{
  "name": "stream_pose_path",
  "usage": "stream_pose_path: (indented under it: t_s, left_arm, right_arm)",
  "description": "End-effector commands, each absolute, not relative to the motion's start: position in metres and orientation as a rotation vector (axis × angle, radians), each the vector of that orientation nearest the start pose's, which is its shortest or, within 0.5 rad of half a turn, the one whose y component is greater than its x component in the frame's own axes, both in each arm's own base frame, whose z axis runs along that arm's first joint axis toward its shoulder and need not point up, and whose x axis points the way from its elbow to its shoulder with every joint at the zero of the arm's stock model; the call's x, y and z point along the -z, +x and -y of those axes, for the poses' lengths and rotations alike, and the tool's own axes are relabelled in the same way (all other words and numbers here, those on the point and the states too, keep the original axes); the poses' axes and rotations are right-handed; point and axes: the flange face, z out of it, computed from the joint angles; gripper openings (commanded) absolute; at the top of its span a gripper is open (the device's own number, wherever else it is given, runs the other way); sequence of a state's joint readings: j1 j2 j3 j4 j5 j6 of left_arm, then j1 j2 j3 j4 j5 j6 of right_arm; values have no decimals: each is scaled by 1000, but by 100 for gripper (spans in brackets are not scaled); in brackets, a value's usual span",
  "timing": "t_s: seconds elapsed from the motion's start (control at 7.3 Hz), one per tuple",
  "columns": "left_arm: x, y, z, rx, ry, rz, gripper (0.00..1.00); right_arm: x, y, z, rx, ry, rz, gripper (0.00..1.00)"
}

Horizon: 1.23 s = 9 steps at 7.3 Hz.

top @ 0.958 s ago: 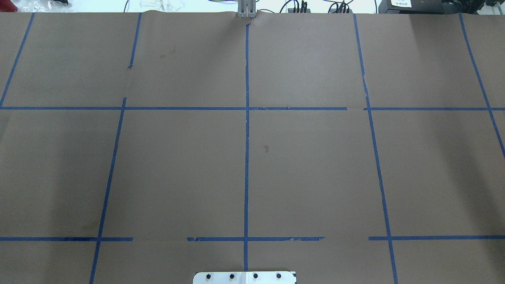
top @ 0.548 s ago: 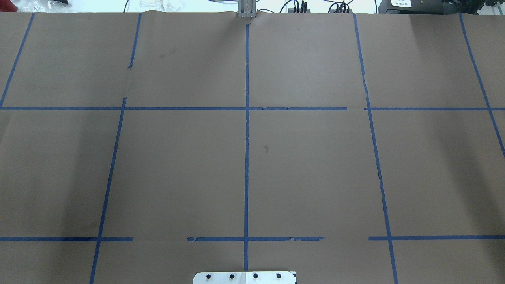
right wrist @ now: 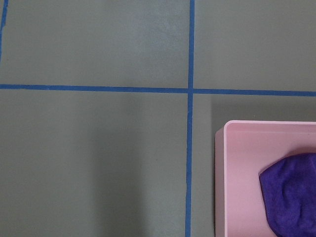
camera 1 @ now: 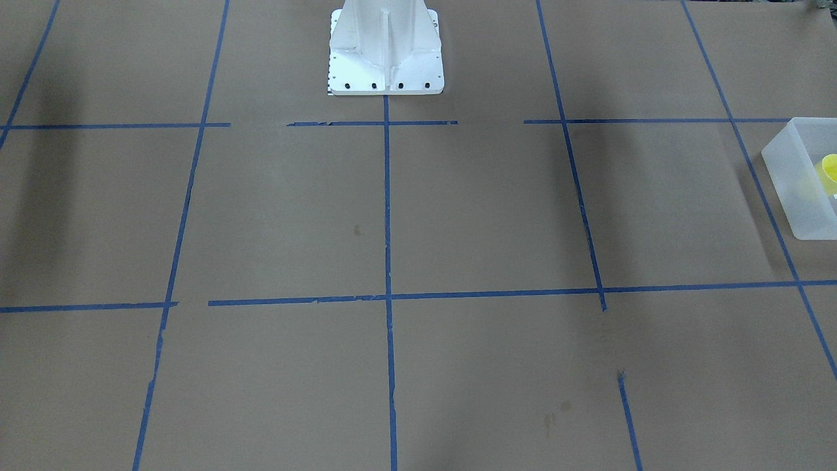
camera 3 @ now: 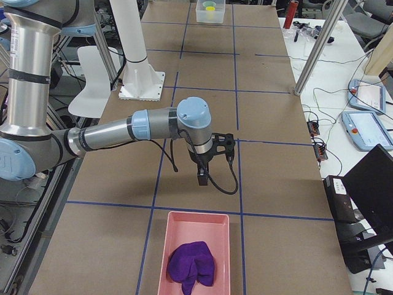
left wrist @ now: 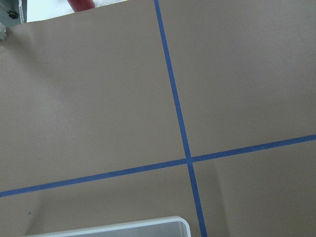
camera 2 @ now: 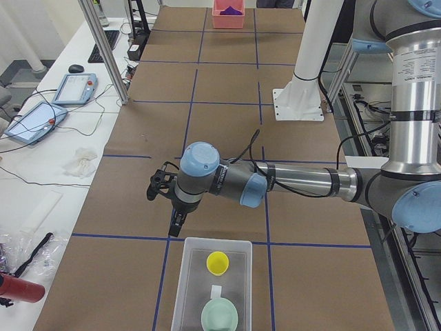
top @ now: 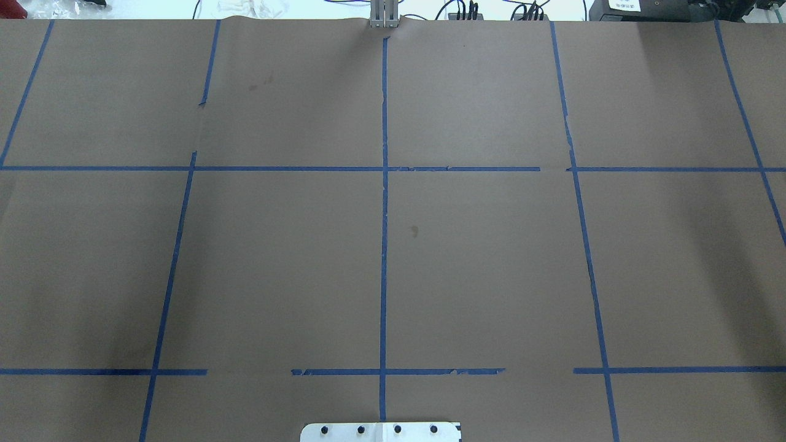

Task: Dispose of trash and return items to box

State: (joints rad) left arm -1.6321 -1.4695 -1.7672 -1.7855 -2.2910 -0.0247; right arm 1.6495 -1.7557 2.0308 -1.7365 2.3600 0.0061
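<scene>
Basically, yellow cup (camera 2: 218,262) and pale green bowl (camera 2: 220,316) sit inside translucent bin (camera 2: 189,276); they look like light, stiff, slick plastic, so pinch the rim. Beside the bin hovers left tool (camera 2: 177,223), right tool (camera 3: 201,180) well apart; can't tell either's opening.

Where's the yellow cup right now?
In the exterior left view, the yellow cup stands inside the frosted bin at the robot's left end of the table, next to the green bowl.

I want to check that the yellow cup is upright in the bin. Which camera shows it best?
Exterior left: the yellow cup stands mouth up in the bin, fully in view. Front-facing catches only a sliver at the frame's edge; exterior right shows a far yellow speck. The other views miss it.
</scene>
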Motion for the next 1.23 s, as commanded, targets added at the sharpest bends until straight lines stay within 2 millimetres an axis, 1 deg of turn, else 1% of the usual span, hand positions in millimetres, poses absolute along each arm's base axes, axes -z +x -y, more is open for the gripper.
stream_pose_path:
  t_s: [0.0,0.14,0.27,0.41,0.55,0.82,0.96,1.1]
  left_arm:
    - [-603,-93,439,3,211,-715,100]
    - [-614,-93,443,14,179,-718,100]
    - [-618,-91,458,30,125,-720,100]
    - [-608,-93,478,50,62,-723,100]
    - [-602,-94,478,49,67,-723,100]
    - [-604,-93,478,45,68,-736,100]
    - [-601,-93,479,44,72,-739,100]
    - [-602,-93,479,43,74,-738,100]
  right_arm:
    - [-540,94,393,-43,115,786,100]
    - [-549,93,387,-40,98,788,100]
    - [-552,93,385,-30,97,787,100]
    - [-558,93,386,-36,85,788,100]
    - [-564,93,386,-42,73,787,100]
    - [-567,93,386,-45,67,788,100]
    - [-569,93,386,-43,66,788,100]
    - [-573,93,388,-44,60,786,100]
